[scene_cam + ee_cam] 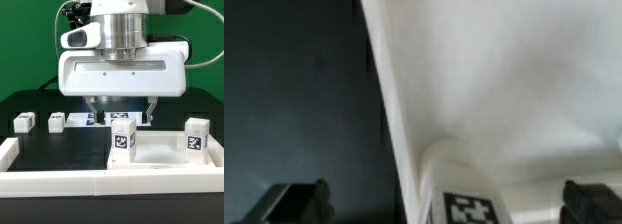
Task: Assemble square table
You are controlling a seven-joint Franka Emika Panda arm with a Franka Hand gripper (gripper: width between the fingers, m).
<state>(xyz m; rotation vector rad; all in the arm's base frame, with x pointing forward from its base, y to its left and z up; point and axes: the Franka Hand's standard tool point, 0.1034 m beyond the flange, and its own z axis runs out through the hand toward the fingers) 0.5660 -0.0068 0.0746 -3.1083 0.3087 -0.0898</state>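
**Exterior view**
- Hand (122, 108): white housing, fingers spread wide with nothing between them. It hangs above the slab without touching it.
- Slab (160, 160) of the square table: white with a raised rim, lying on the black bench (60, 145) toward the exterior view's right.
- First leg (123, 141): tagged, upright at a slab corner, just below the hand.
- Second leg (196, 138): tagged, upright on the slab at the exterior view's right.
- Loose legs, two: one (22, 122) and its neighbour (56, 122), on the bench at the exterior view's left, well apart from the slab.
- Border rails (60, 183): white, edging the bench.

**Wrist view**
- Slab (509, 80): a pale surface beside the dark bench (295, 90).
- Hand (441, 200): dark fingertips (295, 203) stand far apart, with a tagged piece (470, 208), probably the first leg, between them.

**Handling note**
- The step in hand appears to be reaching for the first leg, perhaps to turn it home. Whether it is fully seated cannot be told.
- Descend straight, keeping a finger on either side of the leg.
- Close on its flat faces and stay clear of the slab's rim.
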